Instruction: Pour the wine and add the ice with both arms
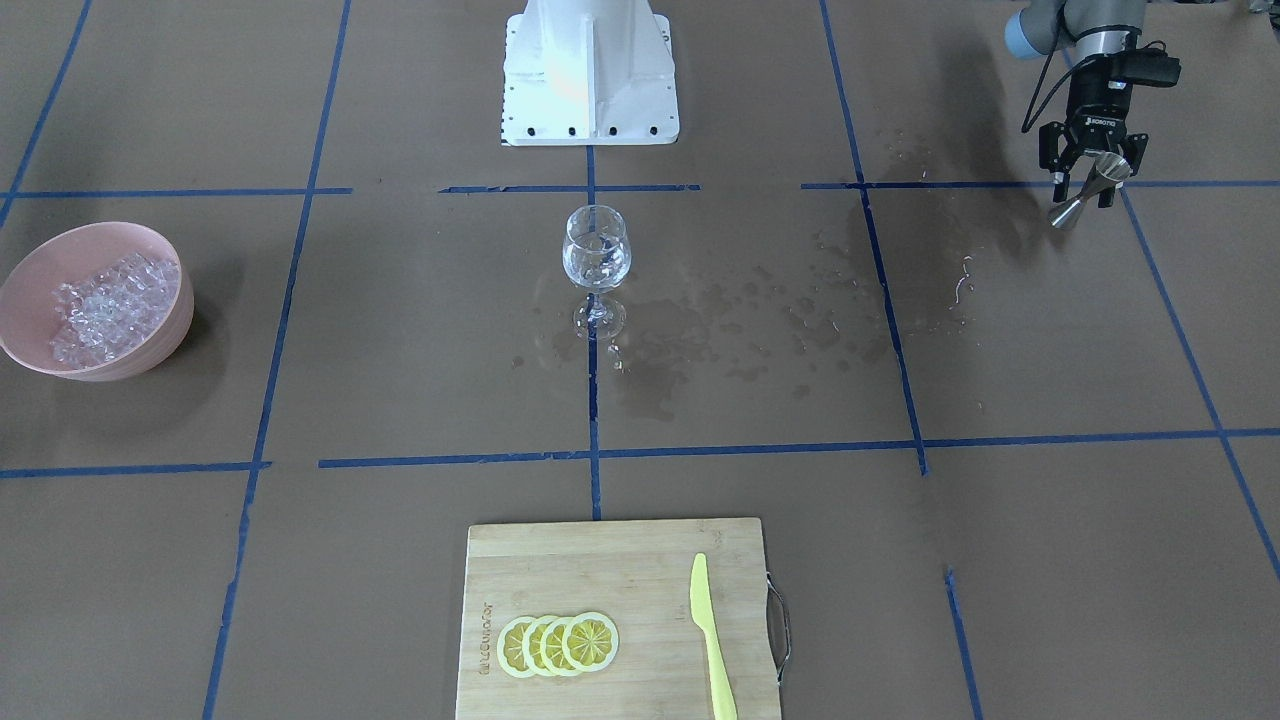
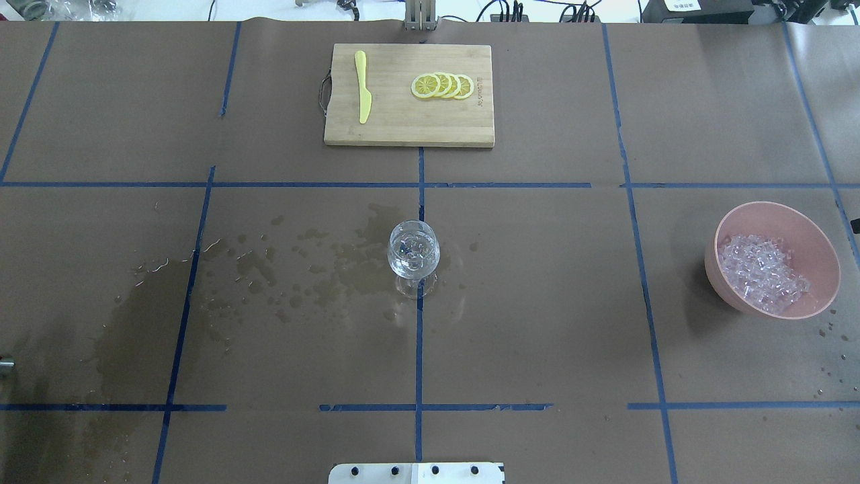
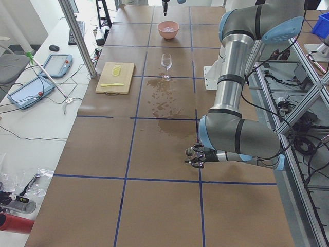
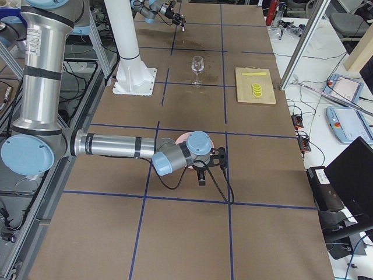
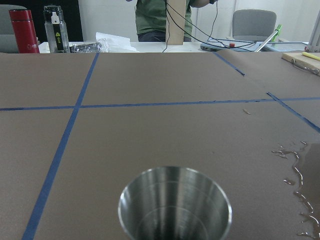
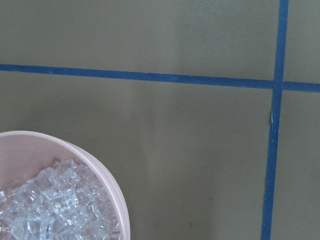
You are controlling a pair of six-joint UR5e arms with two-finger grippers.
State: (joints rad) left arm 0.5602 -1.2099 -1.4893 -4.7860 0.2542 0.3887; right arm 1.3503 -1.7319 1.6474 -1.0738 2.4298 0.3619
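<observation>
A clear stemmed glass [image 1: 597, 258] stands at the table's centre, also in the overhead view [image 2: 413, 253]; clear contents glint in it, and I cannot tell liquid from ice. A pink bowl [image 1: 160, 330] holds a heap of ice cubes [image 1: 105, 305] on my right side. My left gripper [image 1: 1090, 175] is opening around an upright steel jigger [image 1: 1085, 195] far out on my left; the left wrist view looks into its cup [image 5: 175, 205] and shows no liquid. My right gripper [image 4: 201, 175] hangs by the bowl's edge; it is open. The right wrist view shows the bowl rim [image 6: 112, 175] and ice [image 6: 50, 205].
A wooden cutting board [image 2: 403, 128] with lemon slices [image 2: 443, 85] and a yellow knife [image 2: 363, 94] lies across the table from me. Dark wet stains [image 2: 269, 269] spread over the brown paper left of the glass. The white robot base [image 1: 590, 75] stands behind the glass.
</observation>
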